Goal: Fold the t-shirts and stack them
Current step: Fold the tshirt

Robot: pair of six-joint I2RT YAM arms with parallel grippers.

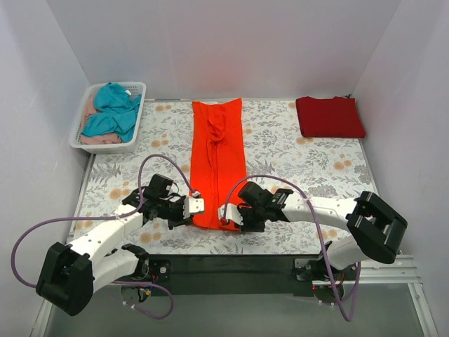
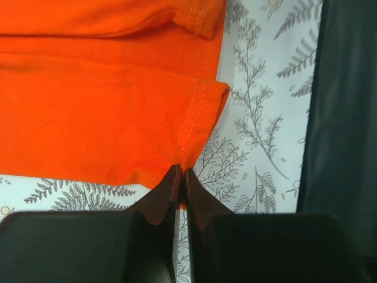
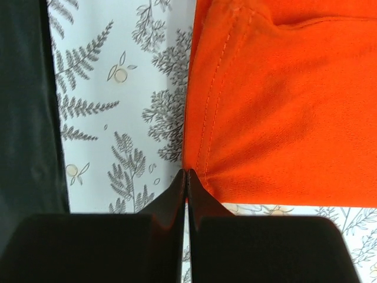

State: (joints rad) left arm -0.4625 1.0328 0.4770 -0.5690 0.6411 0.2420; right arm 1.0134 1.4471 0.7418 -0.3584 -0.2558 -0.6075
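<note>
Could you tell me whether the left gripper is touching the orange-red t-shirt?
Touching. The left wrist view shows the left gripper pinched shut on the hem corner of the orange-red t-shirt.

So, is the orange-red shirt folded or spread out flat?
Partly folded: the orange-red shirt lies as a long narrow strip, sides turned inward; no crosswise fold yet.

Orange-red t-shirt [image 1: 218,165] folded lengthwise, centred; crimson t-shirt [image 1: 330,116] seemingly folded, far right.
</note>
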